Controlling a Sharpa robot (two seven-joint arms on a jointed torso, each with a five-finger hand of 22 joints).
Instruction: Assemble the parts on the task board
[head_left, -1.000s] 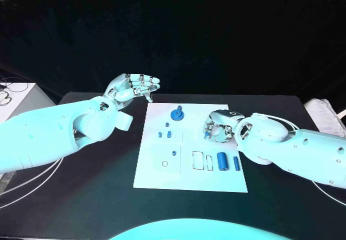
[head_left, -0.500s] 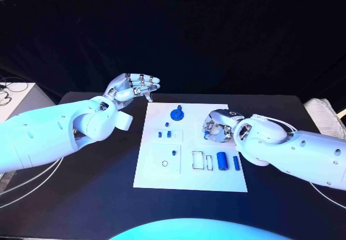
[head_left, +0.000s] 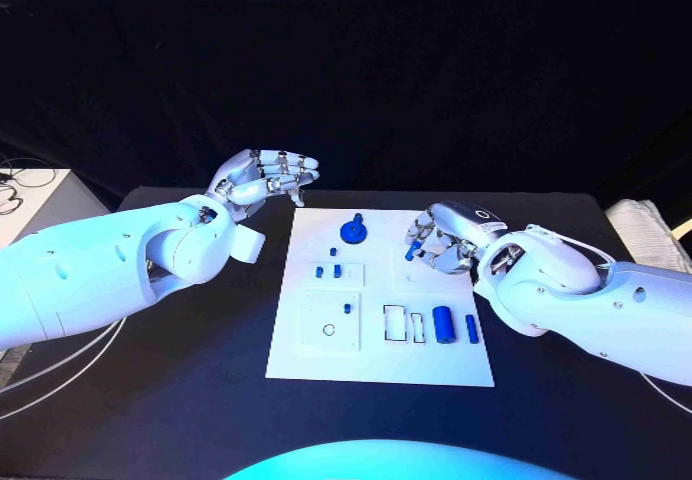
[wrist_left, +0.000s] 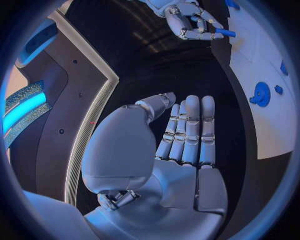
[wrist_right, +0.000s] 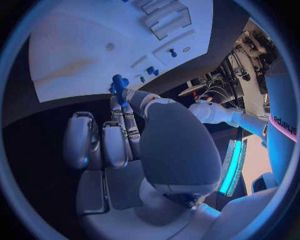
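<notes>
Right hand (head_left: 444, 243) hovers above the right edge of the task board (head_left: 378, 362), pinching a slim blue peg (wrist_right: 117, 86) between thumb and fingertip, the other fingers curled; left hand (head_left: 267, 176) is raised off the board's far left corner, fingers bent inward around nothing; on the board lie a round blue part (head_left: 353, 231), four small blue studs (head_left: 327, 270) and two blue cylinders (head_left: 454, 325) near the right edge.
</notes>
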